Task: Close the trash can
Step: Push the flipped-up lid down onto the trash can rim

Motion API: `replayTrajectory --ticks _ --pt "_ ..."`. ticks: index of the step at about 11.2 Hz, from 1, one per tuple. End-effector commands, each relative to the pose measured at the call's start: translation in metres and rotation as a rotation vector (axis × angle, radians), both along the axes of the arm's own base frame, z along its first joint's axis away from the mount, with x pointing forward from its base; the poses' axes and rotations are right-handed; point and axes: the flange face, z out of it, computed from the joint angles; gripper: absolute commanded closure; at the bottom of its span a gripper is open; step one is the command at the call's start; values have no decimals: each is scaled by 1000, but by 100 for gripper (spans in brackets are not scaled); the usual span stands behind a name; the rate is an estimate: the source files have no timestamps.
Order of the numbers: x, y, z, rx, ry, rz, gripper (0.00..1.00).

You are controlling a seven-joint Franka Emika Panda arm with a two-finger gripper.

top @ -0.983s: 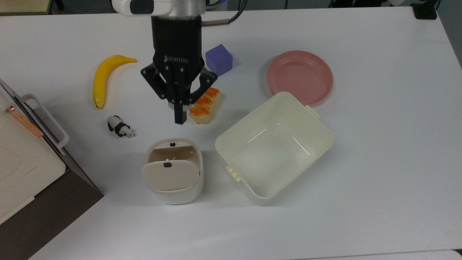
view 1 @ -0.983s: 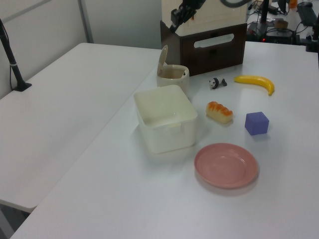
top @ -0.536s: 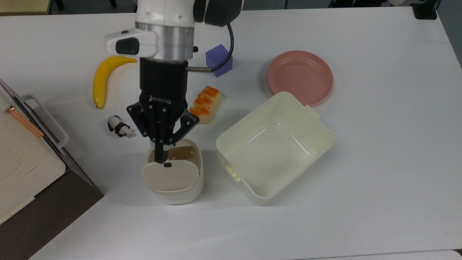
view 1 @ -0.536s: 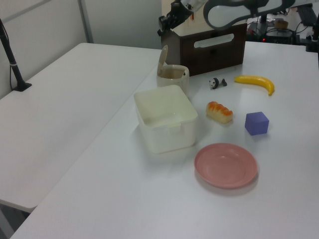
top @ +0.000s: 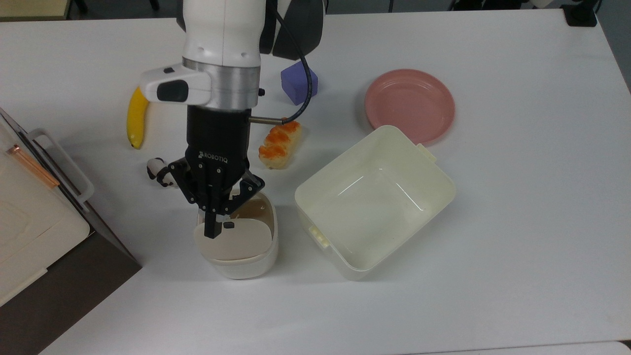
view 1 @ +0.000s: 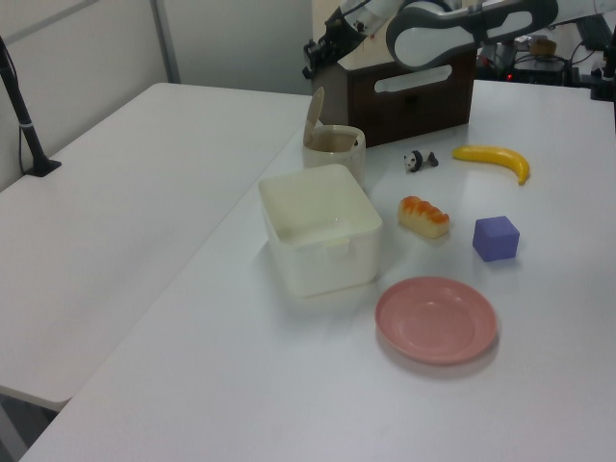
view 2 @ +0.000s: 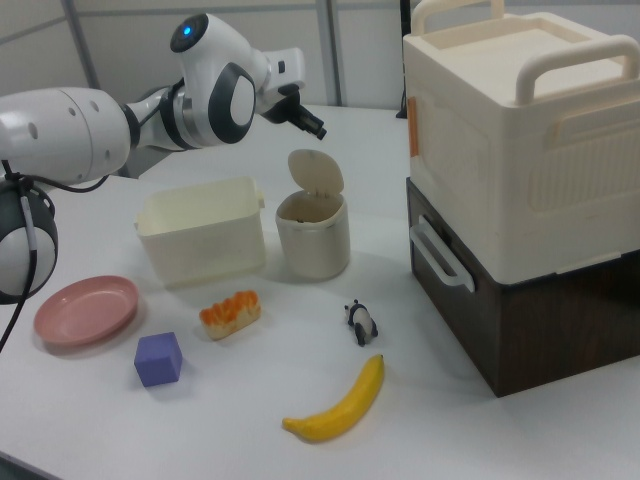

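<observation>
**Now we line up on the raised lid**

Broadly, we see a white table (top: 517, 222) carrying a large cream storage box on a dark base (view 2: 520, 160) at the right view's right, and a lidless cream tub (top: 374, 202) in the middle. Just beside the tub, on the top view's left, stands the trash can (top: 239, 246), its beige lid (view 2: 315, 172) tilted up on the hinge and the tan inside open to view. Our Panda arm (top: 222, 49) reaches over it, and the gripper (top: 212, 231) hangs above the can with its two fingers pressed together, holding nothing; in the right view it sits up and to the left of the lid, apart from it.

We judge that we are in the approach, with the lid not yet pushed. The next move calls for bringing the closed fingertips against the lid's upper face and pressing it down over the opening until it lies flat.

Smaller things lie around: a pink plate (top: 409, 104), a banana (view 2: 340, 405), a purple cube (top: 298, 85), a toy bread piece (top: 278, 145), a panda figurine (view 2: 359, 320).
</observation>
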Motion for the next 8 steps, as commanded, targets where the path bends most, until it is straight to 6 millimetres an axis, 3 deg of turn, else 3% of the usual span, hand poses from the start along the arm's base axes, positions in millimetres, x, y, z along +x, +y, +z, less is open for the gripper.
replayTrajectory --ticks 1,8 --pt "-4 4 -18 -18 57 -10 100" --pt "-14 15 -38 -63 281 16 100"
